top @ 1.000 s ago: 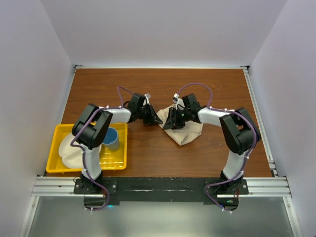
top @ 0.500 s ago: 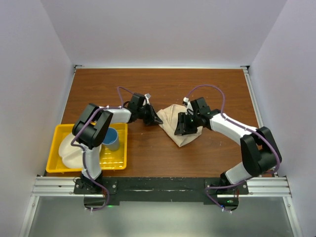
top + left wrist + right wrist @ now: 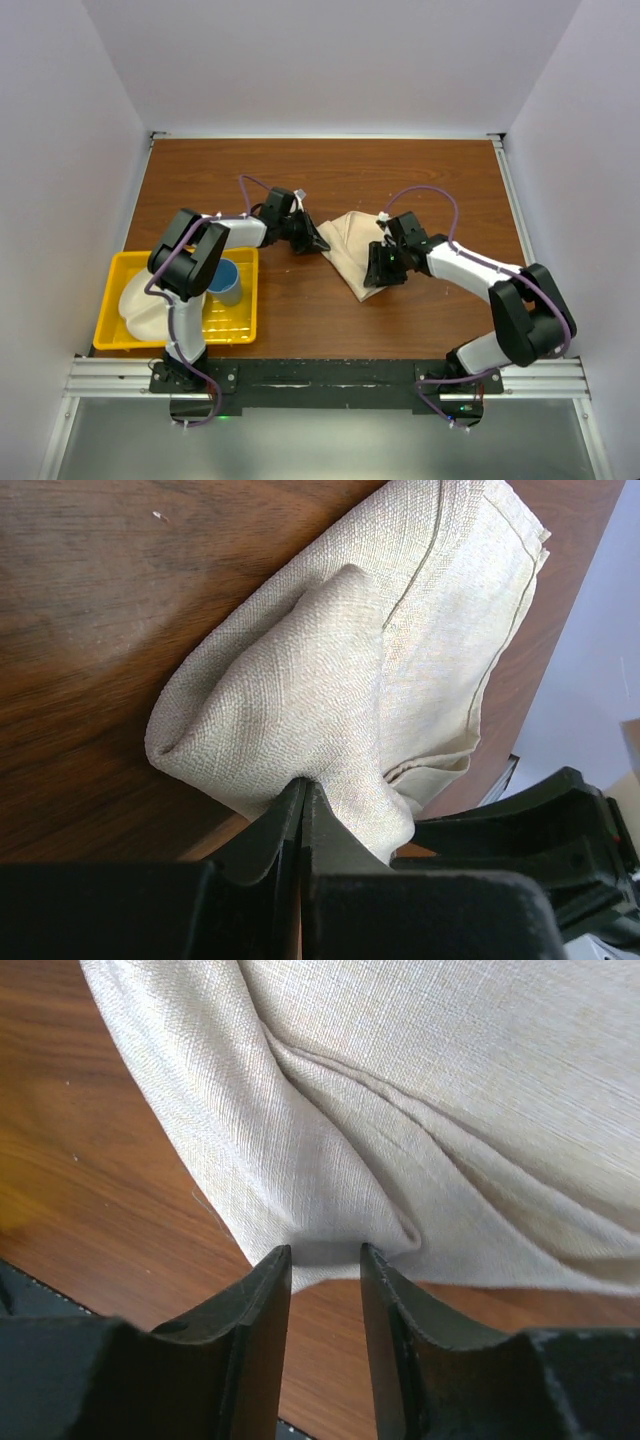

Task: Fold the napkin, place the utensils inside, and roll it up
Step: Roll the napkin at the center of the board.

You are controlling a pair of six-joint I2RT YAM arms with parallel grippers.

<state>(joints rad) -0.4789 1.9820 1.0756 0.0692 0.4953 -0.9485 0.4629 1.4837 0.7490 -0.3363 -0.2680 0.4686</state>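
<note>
Left wrist view: left jaws pinch the plain beige napkin (image 3: 330, 670).

Top view. Left arm (image 3: 186, 262): base at the near edge, upper link folded up over it, elbow high. Forearm runs out toward 2 o'clock and the wrist turns toward 3 o'clock.

Left gripper (image 3: 313, 241): points toward 4 o'clock, low over the tabletop (image 3: 300, 320). Jaws pressed together, with a fold of the napkin (image 3: 380, 680) pinched between them.

Right arm (image 3: 522, 312): elbow swung out to 3 o'clock of its base, forearm reaching back in toward 10 o'clock, wrist dipped.

Right gripper (image 3: 377, 272): points down toward 7 o'clock. Fingers parallel with a narrow gap, nothing between them, tips just at the napkin's edge.
</note>
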